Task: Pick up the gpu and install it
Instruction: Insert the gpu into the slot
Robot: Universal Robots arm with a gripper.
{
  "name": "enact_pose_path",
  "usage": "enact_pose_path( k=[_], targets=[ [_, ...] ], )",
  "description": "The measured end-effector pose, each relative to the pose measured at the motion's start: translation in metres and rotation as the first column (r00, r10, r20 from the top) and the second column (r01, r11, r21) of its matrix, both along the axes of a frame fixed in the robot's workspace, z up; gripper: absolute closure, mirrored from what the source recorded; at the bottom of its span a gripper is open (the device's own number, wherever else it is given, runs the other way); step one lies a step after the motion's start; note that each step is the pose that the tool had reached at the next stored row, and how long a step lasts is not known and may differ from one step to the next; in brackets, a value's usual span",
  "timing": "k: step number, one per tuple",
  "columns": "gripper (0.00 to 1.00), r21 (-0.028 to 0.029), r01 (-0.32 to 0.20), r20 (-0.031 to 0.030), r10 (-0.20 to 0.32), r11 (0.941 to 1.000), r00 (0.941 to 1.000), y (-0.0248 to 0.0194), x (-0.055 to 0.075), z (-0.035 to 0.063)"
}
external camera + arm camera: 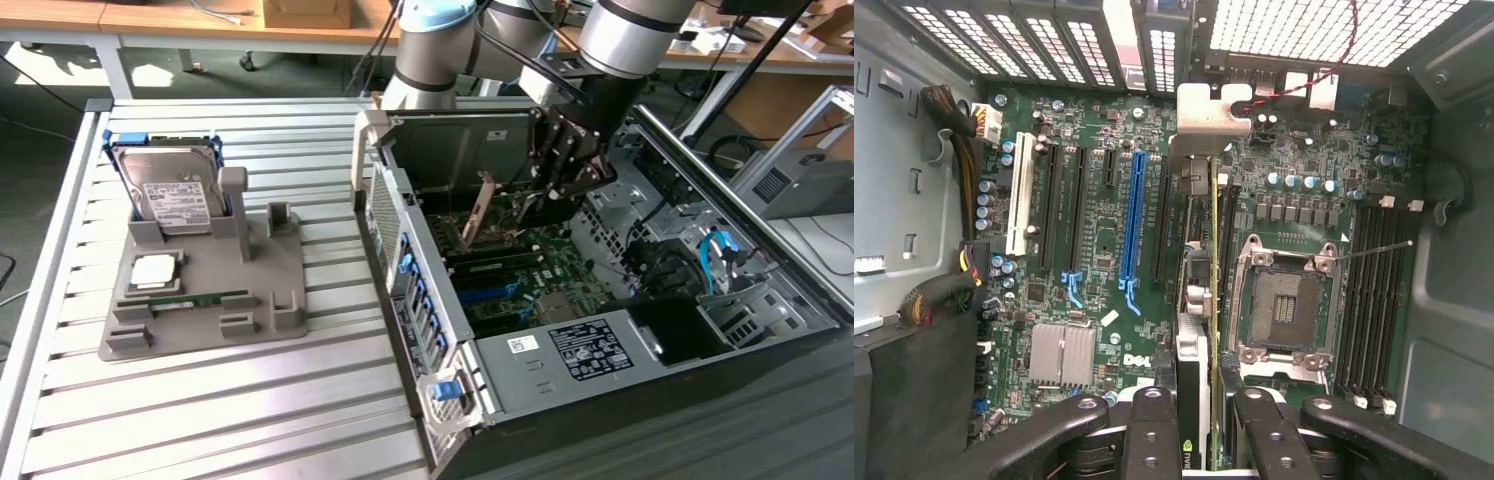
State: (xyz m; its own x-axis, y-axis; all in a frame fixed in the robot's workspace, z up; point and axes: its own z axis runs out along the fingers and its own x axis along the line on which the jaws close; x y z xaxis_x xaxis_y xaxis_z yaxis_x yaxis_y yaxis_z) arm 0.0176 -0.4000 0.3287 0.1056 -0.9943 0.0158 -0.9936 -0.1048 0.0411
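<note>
- The dark two-fingered gripper (pixel 1206 445) reached down into the open grey metal computer case (pixel 416 245); its black fingers (pixel 1154 440) were clamped on the gpu (pixel 1214 300), a thin flat brownish circuit card with a silver metal end bracket.
- The gpu (pixel 477 213) stood on edge over the green motherboard (pixel 1094 250), slightly tilted in the exterior view; whether its lower edge touched a slot I could not tell.
- Its bracket end lay just beside the perforated wall of the case; little room was left there.
- To one side of the card ran the long blue expansion slot (pixel 1137 215), apart from it; to the other, the square silver-framed processor socket (pixel 1284 300) sat just beside the card's edge.
- On the slatted aluminium desk (pixel 240 420), well apart from the case, the grey plastic tray (pixel 280 270) carried a boxy silver hard drive with a white label (pixel 167 190).
</note>
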Motion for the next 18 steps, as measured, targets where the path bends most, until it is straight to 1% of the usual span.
enact_pose_path(
  k=[8,10,18],
  targets=[
    [0.73,0.0000,0.000,0.0000,0.000,1.0000,1.0000,0.0000,-0.0001,-0.0025],
    [0.73,0.0000,0.000,0.0000,0.000,1.0000,1.0000,0.0000,-0.0004,-0.0079],
    [0.73,0.0000,0.000,0.0000,0.000,1.0000,1.0000,0.0000,-0.0009,-0.0108]
  ],
)
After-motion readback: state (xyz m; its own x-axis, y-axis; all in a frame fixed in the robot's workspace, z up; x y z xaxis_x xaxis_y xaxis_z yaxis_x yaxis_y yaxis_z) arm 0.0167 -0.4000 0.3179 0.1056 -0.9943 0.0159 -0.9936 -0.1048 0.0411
